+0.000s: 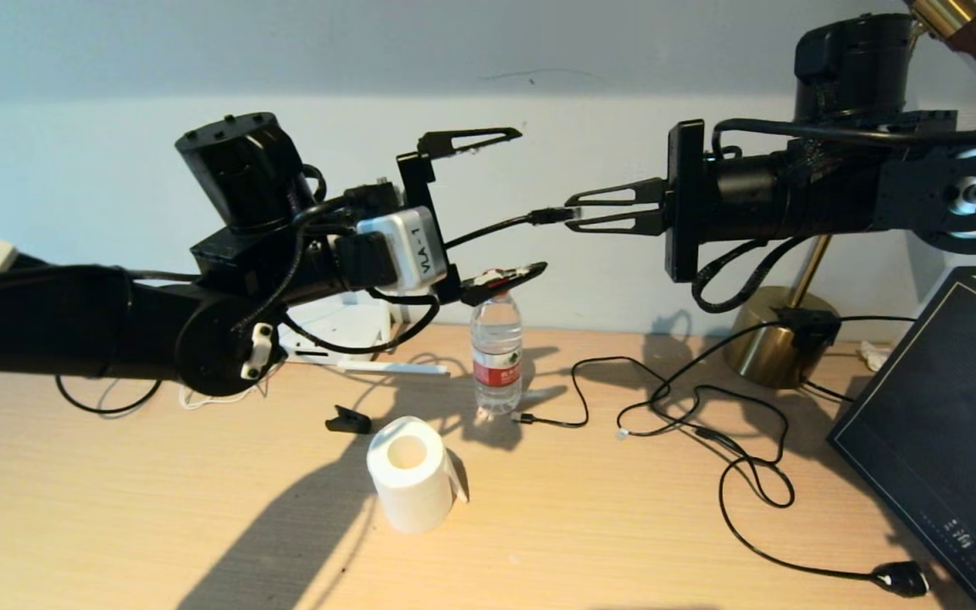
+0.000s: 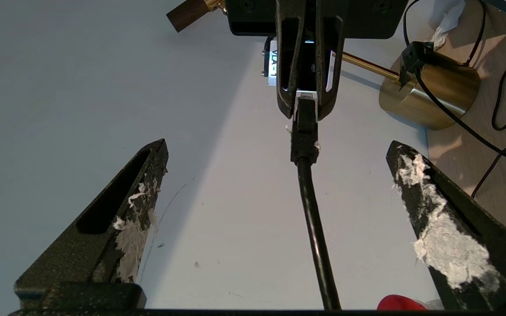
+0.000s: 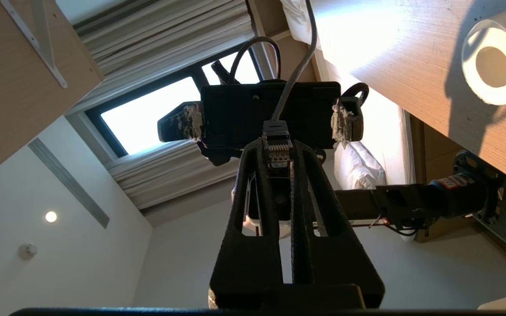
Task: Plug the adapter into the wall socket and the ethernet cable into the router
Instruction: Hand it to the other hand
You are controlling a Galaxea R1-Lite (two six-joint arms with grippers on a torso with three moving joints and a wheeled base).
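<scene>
Mid-air above the desk, the right gripper [image 1: 577, 211] pinches the ethernet cable [image 1: 488, 230] by its connector; the left gripper [image 1: 496, 207] gapes wide around it. Router [image 1: 340, 326], far left, not yet connected.

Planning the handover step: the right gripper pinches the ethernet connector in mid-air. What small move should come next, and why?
Probably close the left gripper on the ethernet cable. Its jaws stand wide open with the cable running loose between them, while the right gripper is shut on the connector, so the right arm alone carries it.
</scene>
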